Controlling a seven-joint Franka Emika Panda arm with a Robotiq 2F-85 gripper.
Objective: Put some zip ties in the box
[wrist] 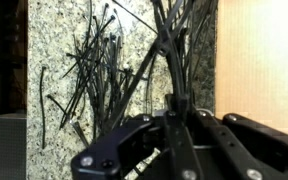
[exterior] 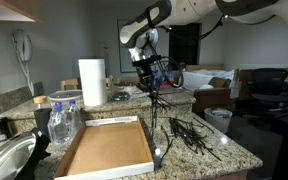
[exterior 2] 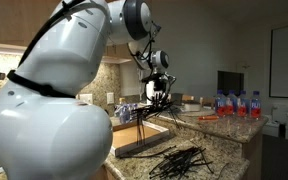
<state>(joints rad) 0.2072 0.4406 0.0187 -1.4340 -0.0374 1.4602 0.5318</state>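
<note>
My gripper (exterior: 152,84) hangs high above the granite counter, shut on a bundle of black zip ties (exterior: 155,112) that dangle from it; it also shows in an exterior view (exterior 2: 156,97) and in the wrist view (wrist: 174,105). A loose pile of black zip ties (exterior: 191,135) lies on the counter below and to the right, seen too in an exterior view (exterior 2: 176,160) and in the wrist view (wrist: 94,70). The shallow cardboard box (exterior: 109,148) lies flat beside the pile, its brown floor bare; its edge shows in the wrist view (wrist: 259,50).
A paper towel roll (exterior: 92,82) stands behind the box. Water bottles (exterior: 62,122) and a round metal lid or pot are beside the box. More bottles (exterior 2: 236,103) stand on a far counter. The counter edge (exterior: 239,162) is near the pile.
</note>
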